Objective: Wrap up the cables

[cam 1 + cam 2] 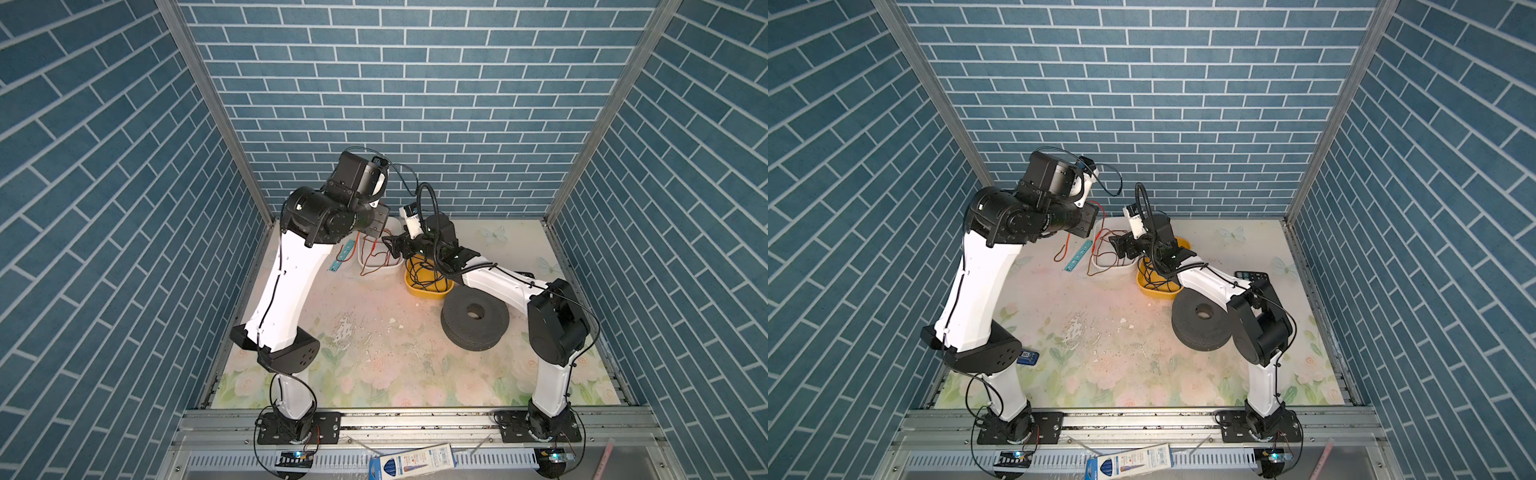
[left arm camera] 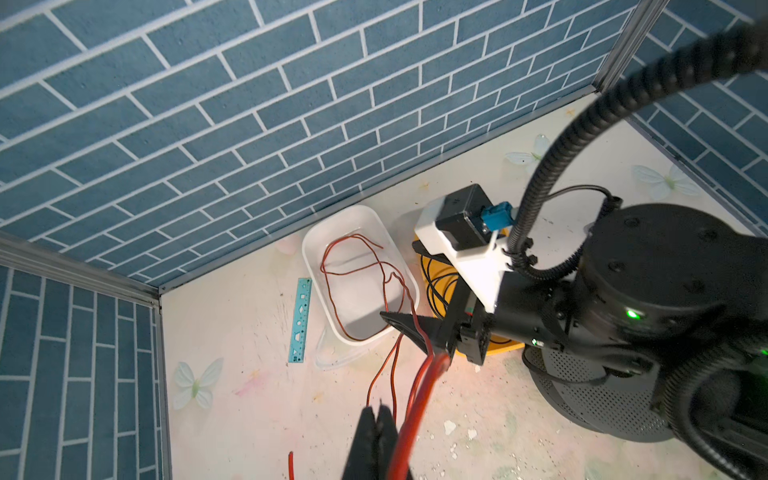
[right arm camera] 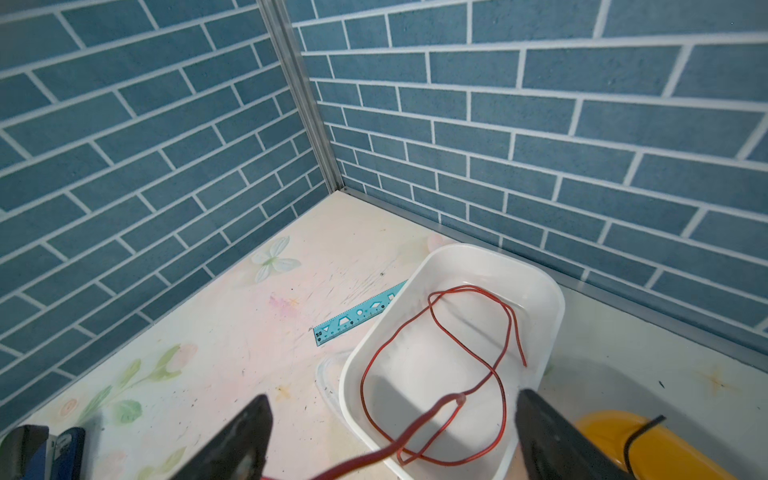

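The cable (image 3: 432, 413) is a thin copper-orange wire. Its loose loops lie in a white tub (image 3: 557, 307) by the back wall. In the left wrist view strands of the cable (image 2: 419, 401) rise from the tub (image 2: 311, 257) to my left gripper (image 2: 376, 409), which is shut on the wire. In both top views the left gripper (image 1: 378, 226) (image 1: 1090, 222) hangs above the tub's left end. My right gripper (image 3: 395, 419) stands wide open over the tub's near rim, with a raised strand between its fingers (image 3: 245, 436), touching neither. It also shows in both top views (image 1: 395, 245) (image 1: 1121, 245).
A yellow dish (image 1: 428, 293) holding a thin black wire tangle sits right of the tub, under the right arm. A black perforated spool (image 1: 473, 320) lies in front of it. A teal ruler (image 3: 357, 316) lies left of the tub. A clear lid (image 2: 332, 357) pokes out beneath the tub.
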Controlling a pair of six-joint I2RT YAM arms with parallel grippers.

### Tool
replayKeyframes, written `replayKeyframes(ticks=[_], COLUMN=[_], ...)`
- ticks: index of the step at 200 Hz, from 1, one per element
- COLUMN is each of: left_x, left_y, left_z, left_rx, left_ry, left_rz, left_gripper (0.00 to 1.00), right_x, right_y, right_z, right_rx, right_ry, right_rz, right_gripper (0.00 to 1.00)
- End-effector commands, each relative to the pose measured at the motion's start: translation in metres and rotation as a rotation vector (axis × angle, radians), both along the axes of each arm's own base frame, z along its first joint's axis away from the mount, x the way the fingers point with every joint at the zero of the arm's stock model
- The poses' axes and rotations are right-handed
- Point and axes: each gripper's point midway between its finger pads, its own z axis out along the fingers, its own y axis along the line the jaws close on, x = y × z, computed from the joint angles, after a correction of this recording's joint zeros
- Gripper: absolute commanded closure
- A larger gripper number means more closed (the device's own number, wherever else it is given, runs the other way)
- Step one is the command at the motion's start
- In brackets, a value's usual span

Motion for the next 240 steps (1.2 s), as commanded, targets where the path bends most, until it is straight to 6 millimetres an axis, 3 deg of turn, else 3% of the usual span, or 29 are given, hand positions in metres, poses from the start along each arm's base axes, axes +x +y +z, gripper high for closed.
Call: replayKeyframes(ticks=[1,10,25,37,57,75,109,134,151,182,193,208,240], left_x=[-0.021,-0.026,-0.035,-0.04,-0.05,-0.056,-0.059,-0.057,-0.057,-0.06,-0.061,-0.065,-0.072], left_y=[0.007,0.011,0.022,0.032,0.043,0.045,0.055,0.057,0.06,0.065,0.065,0.067,0.072], left_z=[-0.002,-0.002,-0.001,-0.001,-0.008,-0.028,-0.061,-0.09,-0.109,-0.141,-0.153,-0.167,-0.181], left_rx=[-0.018,-0.017,0.0,0.024,0.024,-0.005,-0.049,-0.085,-0.127,-0.142,-0.149,-0.149,-0.18], left_ry=[0.045,0.049,0.046,0.041,0.062,0.069,0.046,0.083,0.11,0.156,0.179,0.209,0.227], left_rz=[0.002,0.005,0.023,0.051,0.085,0.097,0.151,0.17,0.186,0.21,0.213,0.22,0.227], left_gripper=[1.0,1.0,1.0,1.0,1.0,1.0,1.0,1.0,1.0,1.0,1.0,1.0,1.0], right_x=[-0.001,-0.002,-0.006,-0.009,-0.024,-0.044,-0.101,-0.139,-0.149,-0.138,-0.131,-0.118,-0.085], right_y=[0.013,0.014,0.014,0.012,0.008,0.003,0.0,-0.004,-0.011,-0.031,-0.034,-0.035,-0.034], right_z=[0.012,0.011,0.011,0.014,0.027,0.038,0.049,0.041,0.027,0.015,0.012,0.008,-0.001], right_rx=[0.034,0.036,0.038,0.044,0.054,0.056,0.007,-0.029,-0.063,-0.135,-0.156,-0.174,-0.174], right_ry=[-0.023,-0.018,-0.014,-0.003,0.031,0.093,0.206,0.306,0.36,0.372,0.381,0.411,0.463], right_rz=[0.068,0.078,0.094,0.094,0.116,0.129,0.197,0.251,0.232,0.106,0.077,0.054,0.011], right_gripper=[0.24,0.33,0.65,0.83,1.0,1.0,1.0,1.0,1.0,0.44,0.3,0.21,0.15])
